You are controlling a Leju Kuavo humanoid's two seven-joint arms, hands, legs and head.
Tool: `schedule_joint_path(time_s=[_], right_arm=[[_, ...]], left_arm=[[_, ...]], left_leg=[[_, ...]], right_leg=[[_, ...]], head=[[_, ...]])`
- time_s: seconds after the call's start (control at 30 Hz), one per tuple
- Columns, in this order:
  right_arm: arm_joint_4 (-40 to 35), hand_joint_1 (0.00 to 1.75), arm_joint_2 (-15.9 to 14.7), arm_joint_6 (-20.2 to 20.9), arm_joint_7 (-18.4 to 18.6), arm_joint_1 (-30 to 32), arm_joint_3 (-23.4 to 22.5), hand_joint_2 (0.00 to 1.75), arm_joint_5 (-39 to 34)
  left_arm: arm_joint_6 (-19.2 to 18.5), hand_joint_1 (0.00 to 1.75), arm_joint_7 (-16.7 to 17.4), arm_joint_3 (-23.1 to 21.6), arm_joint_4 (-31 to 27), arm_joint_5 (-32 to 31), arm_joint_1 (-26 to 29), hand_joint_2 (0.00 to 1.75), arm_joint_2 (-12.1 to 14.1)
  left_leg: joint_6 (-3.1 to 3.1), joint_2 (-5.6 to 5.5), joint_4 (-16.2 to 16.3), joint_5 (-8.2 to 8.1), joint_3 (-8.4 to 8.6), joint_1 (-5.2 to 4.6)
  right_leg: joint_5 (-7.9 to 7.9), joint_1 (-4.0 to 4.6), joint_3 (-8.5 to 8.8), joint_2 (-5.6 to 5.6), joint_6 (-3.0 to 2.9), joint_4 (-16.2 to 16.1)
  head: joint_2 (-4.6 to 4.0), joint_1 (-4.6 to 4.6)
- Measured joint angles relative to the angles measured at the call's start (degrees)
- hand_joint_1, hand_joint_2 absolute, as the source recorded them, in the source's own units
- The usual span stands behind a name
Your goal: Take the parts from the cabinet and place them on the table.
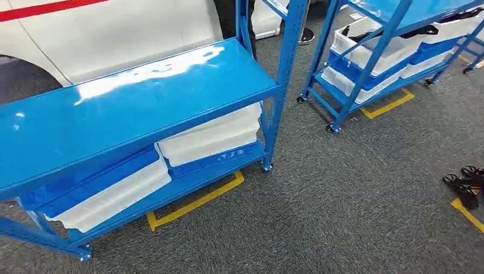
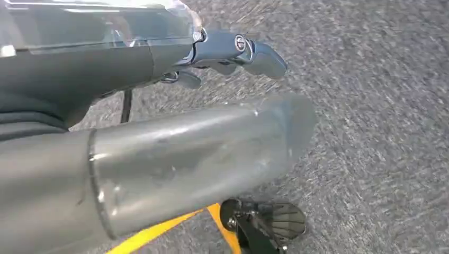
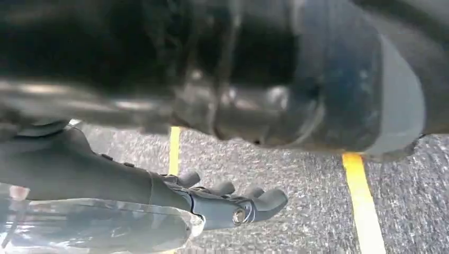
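Black parts (image 1: 374, 33) lie in white bins (image 1: 365, 54) on the far blue rack (image 1: 365, 85) at the upper right. The nearer blue rack (image 1: 131, 97) has a bare glossy top shelf, with white and blue bins (image 1: 208, 140) stacked on the shelf below. My left hand (image 2: 233, 50) hangs over the grey carpet with its fingers stretched out and holds nothing. My right hand (image 3: 227, 198) also hangs above the carpet, its fingers slightly bent and apart, with nothing in it.
Yellow tape (image 1: 194, 202) marks the floor at the near rack's foot, and more tape (image 1: 388, 105) lies by the far rack. Several black ribbed items (image 1: 465, 182) sit on the carpet at the right edge. A white car body (image 1: 114, 28) stands behind the near rack.
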Motion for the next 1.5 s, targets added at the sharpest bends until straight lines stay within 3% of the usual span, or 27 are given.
schedule_joint_path(time_s=[0.03,0.07,0.1,0.23,0.3,0.33,0.4,0.43,0.47,0.53,0.57,0.6,0.73,0.77,0.83,0.9,0.93,1.0,1.07,1.1,1.13,1.23,1.27,1.33,1.37,1.43,1.5], right_arm=[[0.0,0.0,0.0,0.0,0.0,0.1,0.0,0.0,0.0],[0.0,0.0,0.0,0.0,0.0,0.2,0.0,0.0,0.0],[0.1,0.0,0.0,0.0,0.1,0.2,0.0,0.0,0.0],[0.1,0.0,0.0,0.0,0.1,0.1,0.0,0.0,0.0],[0.1,0.0,0.0,0.0,0.1,0.2,0.0,0.0,0.0],[0.1,0.0,0.0,0.0,0.0,0.2,0.0,0.0,0.0],[0.2,0.0,0.1,0.0,0.1,0.5,0.0,0.0,0.0],[0.2,0.0,0.1,0.0,0.1,0.5,0.0,0.0,0.0],[0.2,0.0,0.1,0.0,0.1,0.5,0.0,0.0,0.0],[0.2,0.0,0.1,0.1,0.1,0.4,0.0,0.0,0.1],[0.2,0.0,0.1,0.2,0.1,0.4,0.0,0.0,0.2],[0.2,0.0,0.2,0.2,0.1,0.4,0.0,0.0,0.2],[0.2,0.0,0.2,0.2,0.1,-0.1,0.0,0.0,0.6],[0.2,0.0,0.2,0.1,0.1,-0.2,0.0,0.0,0.7],[0.2,0.0,0.2,0.1,0.2,0.0,0.0,0.0,0.7],[0.2,0.0,0.2,0.2,0.2,0.2,0.0,0.0,0.8],[0.2,0.0,0.2,0.2,0.2,0.2,0.0,0.0,0.8],[0.2,0.0,0.1,0.2,0.2,0.2,0.0,0.0,0.8],[0.2,0.0,0.0,0.2,0.2,0.2,0.0,0.0,0.8],[0.2,0.0,-0.1,0.2,0.2,0.4,0.0,0.0,0.8],[0.2,0.0,-0.2,0.2,0.2,0.4,0.0,0.0,0.8],[0.2,0.0,-0.2,0.2,0.1,0.2,0.0,0.0,0.9],[0.2,0.0,-0.2,0.1,0.1,0.2,0.0,0.0,0.9],[0.2,0.0,-0.2,-0.3,0.0,0.3,-0.2,0.0,0.4],[0.2,0.0,-0.2,-0.4,0.0,0.4,-0.4,0.0,0.2],[0.2,0.0,-0.2,-0.4,0.0,0.6,-0.5,0.0,0.2],[0.2,0.0,-0.2,-0.4,-0.1,0.7,-0.6,0.0,0.2]], left_arm=[[0.0,0.0,0.0,0.0,0.1,0.0,0.0,0.0,0.0],[0.0,0.0,0.0,0.0,0.1,0.0,0.0,0.0,0.0],[0.0,0.0,0.0,0.0,0.2,0.0,0.0,0.0,0.0],[0.0,0.0,0.0,0.0,0.2,0.0,0.0,0.0,0.0],[0.0,0.0,0.0,0.0,0.2,0.0,0.1,0.0,0.1],[0.0,0.0,0.0,0.0,0.3,0.0,-0.1,0.0,0.1],[0.0,0.0,0.0,0.0,0.3,0.0,-0.4,0.0,0.1],[0.0,0.0,0.0,0.0,0.3,0.0,-0.4,0.0,0.1],[0.0,0.0,0.0,0.0,0.3,0.0,-0.3,0.0,0.1],[0.0,0.0,0.0,0.0,0.3,0.1,-0.1,0.0,0.1],[0.0,0.0,0.0,0.0,0.3,0.1,0.0,0.0,0.2],[0.0,0.0,0.0,0.0,0.3,0.1,-0.2,0.0,0.3],[0.1,0.0,0.0,0.0,0.3,0.2,-0.1,0.0,0.6],[0.1,0.0,0.0,0.0,0.3,0.2,-0.1,0.0,0.6],[0.2,0.0,0.0,0.0,0.5,0.4,-0.1,0.0,0.5],[0.2,0.0,0.0,0.0,0.5,0.4,-0.3,0.0,0.5],[0.2,0.0,0.0,0.0,0.6,0.4,-0.3,0.0,0.5],[0.2,0.0,0.0,0.0,0.7,0.4,-0.2,0.0,0.5],[0.2,0.0,0.0,0.0,1.0,0.5,-0.2,0.0,0.5],[0.2,0.0,0.0,0.0,1.1,0.5,-0.2,0.0,0.5],[0.2,0.0,0.0,0.0,1.1,0.5,-0.3,0.0,0.5],[0.3,0.0,-0.1,0.0,1.2,0.5,-0.2,0.0,0.6],[0.3,0.0,-0.2,0.0,1.2,0.5,-0.1,0.0,0.7],[0.0,0.0,-0.4,0.0,1.6,0.5,0.0,0.0,0.8],[-0.2,0.0,-0.5,0.0,1.6,0.6,-0.2,0.0,0.8],[-0.7,0.0,-0.9,0.0,1.6,0.6,-0.4,0.0,0.8],[-0.9,0.0,-1.0,0.0,1.6,0.6,-0.1,0.0,0.8]], left_leg=[[-0.18,-0.82,0.2,-0.12,0.02,0.06],[-0.51,-1.58,0.6,-0.33,-0.08,0.11],[-0.87,-1.96,0.8,-0.46,-0.53,0.0],[-2.43,-4.22,0.7,-0.03,-1.39,0.39],[-2.71,0.66,3.5,-1.97,-2.42,0.04],[-2.78,2.11,7.1,-4.23,-4.3,0.21],[-2.99,2.96,16.0,-8.27,-8.54,0.21],[-3.02,3.09,18.7,-8.8,-9.83,0.2],[-2.94,3.19,18.5,-7.93,-9.62,0.2],[-2.41,3.72,10.8,-3.36,-5.49,0.08],[-1.87,4.99,5.3,-1.09,-2.46,-0.17],[-1.08,8.55,1.3,-1.16,-0.6,-0.81],[-0.21,6.29,0.9,-0.77,-0.87,-1.35],[0.25,5.59,-0.1,-0.01,-0.02,-0.55],[0.67,4.64,-0.6,0.53,-0.09,-0.43],[0.87,3.36,-0.5,0.66,-0.47,-0.44],[0.87,2.67,-0.4,0.67,-0.54,-0.44],[0.72,0.99,-0.1,0.6,-0.5,-0.36],[0.29,-0.67,0.5,0.32,-0.48,-0.23],[-0.01,-1.31,0.8,0.13,-0.73,-0.17],[-0.48,-1.9,1.3,-0.09,-1.1,-0.41],[-1.65,-2.96,1.0,0.3,-1.51,-0.16],[-2.03,-3.31,1.1,0.17,-1.73,-0.18],[-2.2,1.15,4.8,-2.59,-3.26,-0.23],[-2.47,2.47,10.0,-5.23,-5.78,-0.15],[-2.8,3.14,19.0,-8.63,-10.1,-0.13],[-2.75,3.2,19.4,-7.03,-10.28,-0.13]], right_leg=[[2.92,-0.12,2.29,0.47,-0.09,-5.0],[5.36,-0.38,4.67,2.59,-0.21,-10.6],[4.09,-0.49,4.94,5.74,-0.28,-11.3],[4.6,0.24,4.82,3.48,-1.34,-11.6],[4.99,-0.17,5.12,1.68,-2.52,-12.4],[4.93,-0.07,5.08,0.85,-2.88,-12.3],[4.8,0.31,5.01,-1.03,-3.06,-12.3],[4.74,0.48,4.94,-1.91,-3.13,-12.2],[4.65,0.63,4.94,-2.7,-3.21,-12.1],[4.4,0.85,5.18,-4.05,-3.14,-12.0],[4.26,0.98,5.47,-4.64,-3.04,-12.0],[4.1,1.08,5.7,-5.24,-2.89,-12.0],[3.98,1.11,6.32,-7.29,-1.65,-12.4],[3.67,1.23,6.47,-6.87,-1.11,-12.2],[0.4,0.74,4.58,-1.18,-0.54,-7.9],[-4.09,0.41,-0.06,-0.12,-0.16,1.5],[-4.82,0.33,-1.74,-0.07,0.01,4.8],[-1.65,0.02,-1.36,-0.02,0.24,3.0],[4.1,-0.4,3.0,1.03,0.25,-6.8],[5.08,-0.66,4.64,3.54,0.08,-10.9],[4.58,-0.42,4.69,4.51,-0.01,-11.3],[4.79,0.06,4.52,2.85,-0.9,-11.2],[5.11,-0.53,4.65,2.24,-1.43,-11.7],[5.16,-0.5,4.72,1.42,-2.4,-12.0],[4.82,-0.31,4.66,0.9,-2.67,-12.0],[4.51,-0.1,4.71,-0.07,-2.73,-12.0],[4.14,-0.04,5.24,-0.68,-2.56,-12.0]], head=[[0.0,0.0],[0.0,0.0],[0.0,0.0],[0.0,-0.02],[0.0,-0.13],[0.0,-0.15],[0.0,-0.15],[0.0,-0.15],[0.0,-0.15],[0.0,-0.17],[0.0,-0.15],[0.0,-0.15],[0.0,-0.15],[0.0,-0.17],[0.0,-0.09],[0.0,-0.09],[0.0,-0.11],[0.0,-0.09],[0.0,-0.09],[0.0,-0.09],[0.0,-0.11],[0.0,-0.11],[0.0,-0.09],[0.0,-0.15],[0.0,-0.15],[0.0,-0.15],[0.0,-0.15]])
